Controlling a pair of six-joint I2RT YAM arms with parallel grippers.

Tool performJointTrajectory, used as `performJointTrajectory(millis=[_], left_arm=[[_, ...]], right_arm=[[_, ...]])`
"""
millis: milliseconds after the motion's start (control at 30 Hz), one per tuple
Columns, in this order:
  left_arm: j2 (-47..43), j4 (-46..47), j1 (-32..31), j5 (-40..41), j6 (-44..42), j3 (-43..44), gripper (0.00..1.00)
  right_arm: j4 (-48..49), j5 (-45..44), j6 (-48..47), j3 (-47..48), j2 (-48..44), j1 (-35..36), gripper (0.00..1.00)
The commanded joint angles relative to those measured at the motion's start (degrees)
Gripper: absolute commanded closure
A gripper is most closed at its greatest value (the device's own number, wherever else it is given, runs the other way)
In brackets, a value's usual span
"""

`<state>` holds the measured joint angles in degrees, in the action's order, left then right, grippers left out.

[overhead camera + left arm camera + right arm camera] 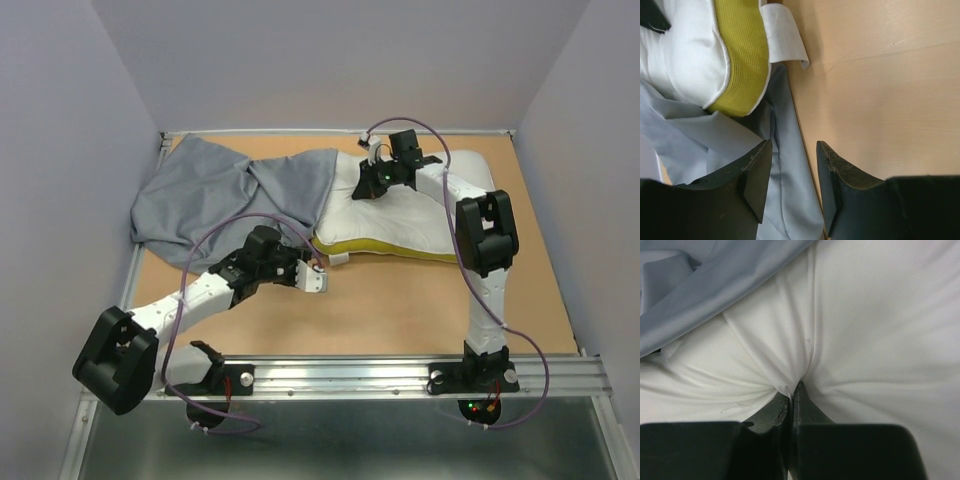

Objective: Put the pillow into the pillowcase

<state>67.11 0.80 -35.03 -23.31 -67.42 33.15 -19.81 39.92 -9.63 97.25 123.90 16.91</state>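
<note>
I get even, soft overhead light on my top feed, with faint shadows under the arms (190,295) on the table (400,320). On my right wrist feed the pillow (880,315) nearly washes out white, and the fingers (770,415) look dark and slightly soft.

Landmark: pillow (420,215), lying flat on the surface (400,310), in the far right part.

Pillowcase (220,195) left of the pillow, spread out toward the far left corner. Its right end lies over the pillow's left end.

Tag (338,259) sticks out at the pillow's near left corner and rests on the surface.

Left hand (318,278) just before that same corner, above the pillowcase's near edge where cloth meets bare surface.

Right hand (364,188) on top of the pillow at its left end, just right of the pillowcase's edge.
</note>
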Motion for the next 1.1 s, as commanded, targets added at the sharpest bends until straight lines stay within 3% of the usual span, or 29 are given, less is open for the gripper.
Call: performJointTrajectory(millis=[0,267,500,700,900,933,1067], left_arm=[[3.3,12.8,-1.0,1.5,0.2,-0.1,0.49],[17.7,20.4,0.1,3.7,6.5,7.1,0.46],[23.6,24.3,3.8,5.1,6.5,10.4,0.43],[29.7,20.2,4.5,4.9,4.7,14.6,0.45],[34.6,9.8,5.2,2.0,1.0,20.4,0.47],[35.1,5.4,5.3,2.0,0.1,22.7,0.49],[36.9,-6.1,6.5,-1.0,-1.3,28.6,0.93]], right_arm=[[-1.7,2.4,2.4,3.8,0.6,-0.5,0.99],[-2.4,2.2,1.9,3.5,0.6,-0.6,1.00],[-3.0,2.1,2.1,4.0,1.3,-0.7,0.99],[-3.3,1.6,2.2,4.3,1.7,-0.7,0.99],[-3.4,1.0,2.6,3.8,1.7,-0.7,0.99],[-3.4,0.9,2.7,4.0,1.8,-0.7,0.99],[-3.5,-0.1,4.4,5.6,2.6,-0.8,0.99]])
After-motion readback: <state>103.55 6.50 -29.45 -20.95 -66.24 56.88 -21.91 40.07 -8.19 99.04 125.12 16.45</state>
